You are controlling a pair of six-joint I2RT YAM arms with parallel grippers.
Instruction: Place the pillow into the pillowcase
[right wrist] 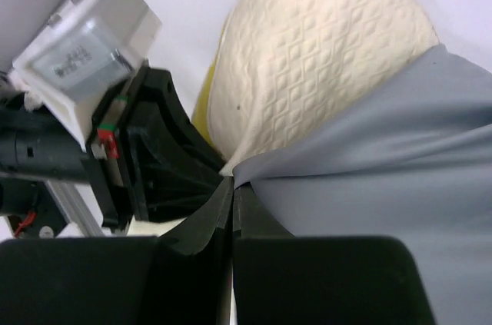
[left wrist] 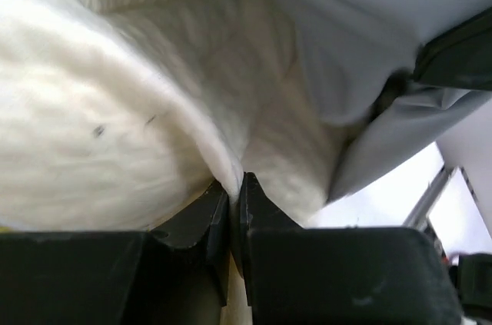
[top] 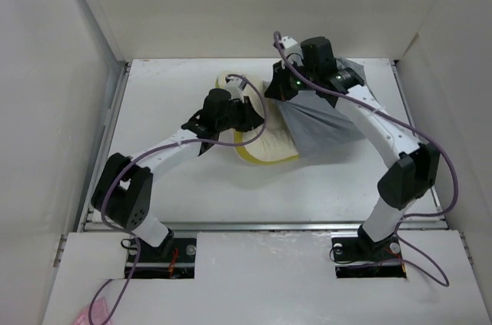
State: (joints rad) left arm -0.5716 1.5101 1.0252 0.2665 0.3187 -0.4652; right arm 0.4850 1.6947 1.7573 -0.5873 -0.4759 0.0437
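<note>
The left gripper [left wrist: 235, 187] has its fingers pressed almost together, with a thin fold of the pillow [left wrist: 115, 133] nipped between the tips. From that pinch the cream fleece bulges up and to the left of the fingers. The grey pillowcase [left wrist: 346, 33] hangs beyond the tips and to their right, draped over the pillow's far side.

The right gripper [right wrist: 232, 190] also has its fingers closed tight, clamping the rim of the pillowcase [right wrist: 384, 156]. The grey cloth spreads away to the right of the fingers. The quilted pillow [right wrist: 307, 41] rises just past the tips, its lower end covered by that cloth and its yellow edge off to the left.

From above, the two sets of fingers sit close together at the seam where the cloths meet. The pillow [top: 261, 144] lies on the left gripper's side and the pillowcase [top: 319, 121] on the right gripper's side, both held up over the white table [top: 231, 187].
</note>
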